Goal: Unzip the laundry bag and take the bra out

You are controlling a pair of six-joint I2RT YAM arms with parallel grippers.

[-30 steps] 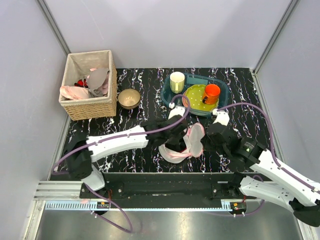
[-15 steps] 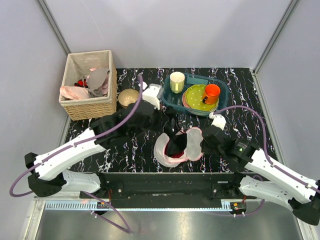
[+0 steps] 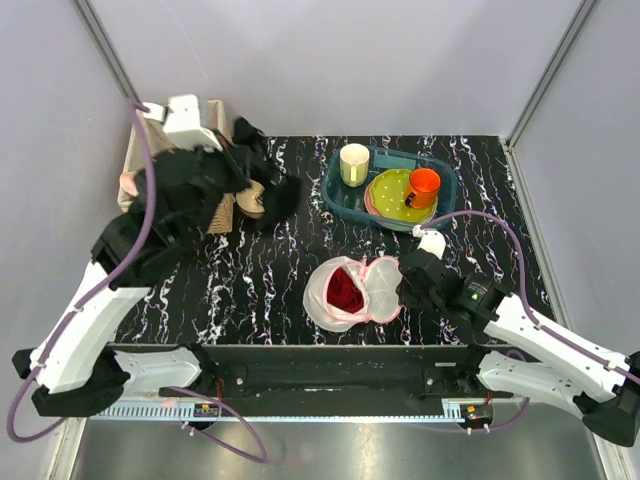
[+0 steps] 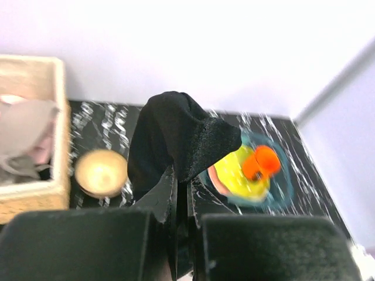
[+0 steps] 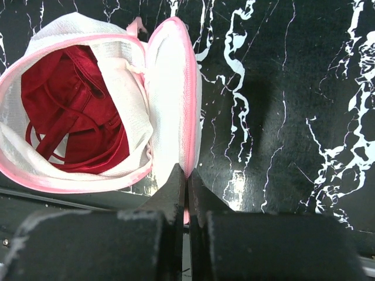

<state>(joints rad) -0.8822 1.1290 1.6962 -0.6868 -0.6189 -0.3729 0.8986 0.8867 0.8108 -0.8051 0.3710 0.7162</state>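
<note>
Your right pincer (image 5: 187,175) is closed on the pink trim of the flap of the laundry bag (image 5: 170,88). The bag lies unzipped and spread open near the front edge of the bench (image 3: 250,290), a little right of its middle, and a dark red garment (image 5: 64,111) sits bunched inside its left half with its thin straps looped over it. Your left pincer (image 4: 181,181) hangs high over the back left corner, near the wicker basket (image 4: 32,202) and the small golden bowl (image 4: 101,172), clamped on a black cloth (image 4: 176,134) that folds over above its fingers.
</note>
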